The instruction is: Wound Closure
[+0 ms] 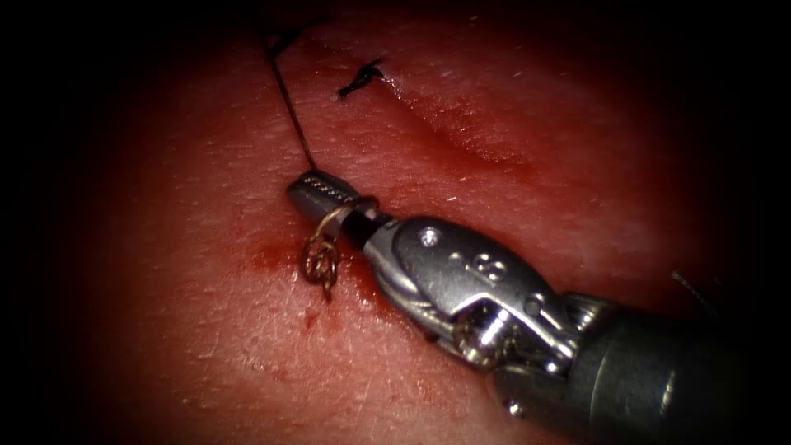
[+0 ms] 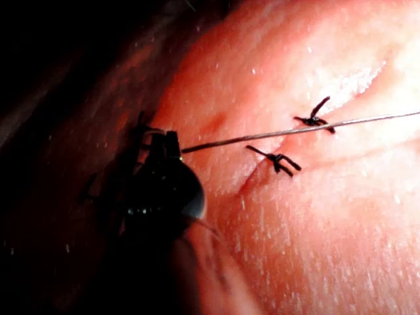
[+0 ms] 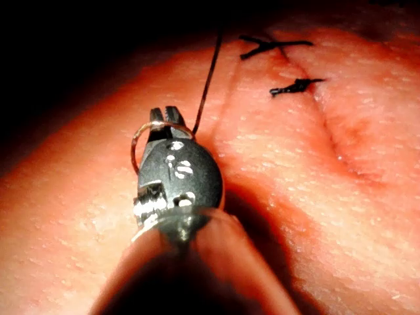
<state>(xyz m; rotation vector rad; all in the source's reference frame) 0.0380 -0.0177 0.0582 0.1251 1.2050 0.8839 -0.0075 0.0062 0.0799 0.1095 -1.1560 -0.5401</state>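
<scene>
The right tool point(image 1: 317, 191) is sitting with its jaws clamped together on the thread point(image 1: 288, 107). It's working left of the cut point(image 1: 461, 140), out in the middle of the tissue point(image 1: 206, 346), and the strand is running tight up toward the tissue's far edge. A loop of thread point(image 1: 334, 218) is hanging round the jaws, with a curly tangle point(image 1: 321, 264) lying over some red fluid point(image 1: 268, 257). The left tool point(image 2: 164, 141) looks like it's also pinching the thread, near the tissue's dark edge. I can't tell where the needle is.

Handling-wise, I'm guessing the thread is light, limp and springy, so it's probably wanting to kink. I'd be grabbing a straight stretch, not the tangle. The tissue's looking soft and wet, so hard tugging is risking the finished stitch point(image 1: 361, 80).
</scene>
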